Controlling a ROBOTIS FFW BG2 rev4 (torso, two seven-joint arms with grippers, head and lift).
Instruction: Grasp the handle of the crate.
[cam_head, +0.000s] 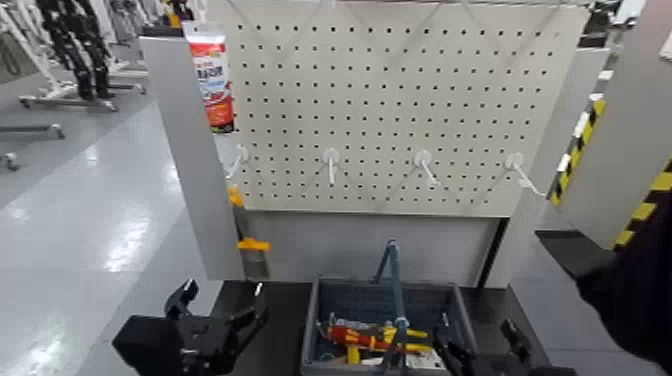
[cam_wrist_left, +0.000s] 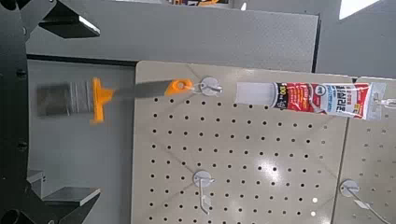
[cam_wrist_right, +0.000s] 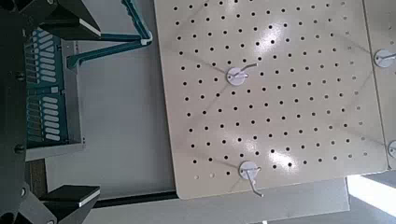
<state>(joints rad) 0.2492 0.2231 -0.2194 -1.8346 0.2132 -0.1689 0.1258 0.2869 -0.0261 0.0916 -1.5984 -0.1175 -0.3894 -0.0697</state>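
Observation:
The grey-blue slotted crate (cam_head: 352, 297) stands on the dark table at the bottom middle of the head view, with red and yellow tools (cam_head: 375, 338) inside. Its thin blue-grey handle (cam_head: 393, 272) stands upright over the middle. My right gripper (cam_head: 480, 348) is open and empty, low at the crate's right front corner, apart from the handle. In the right wrist view the crate (cam_wrist_right: 47, 89) and handle (cam_wrist_right: 112, 42) lie ahead of the open fingers (cam_wrist_right: 67, 15). My left gripper (cam_head: 222, 305) is open and empty, left of the crate.
A white pegboard (cam_head: 400, 100) with white hooks (cam_head: 330, 160) rises behind the crate. A red-and-white tube (cam_head: 212, 75) and an orange-handled brush (cam_head: 250, 245) hang at its left edge. A yellow-black striped post (cam_head: 640, 210) stands at the right.

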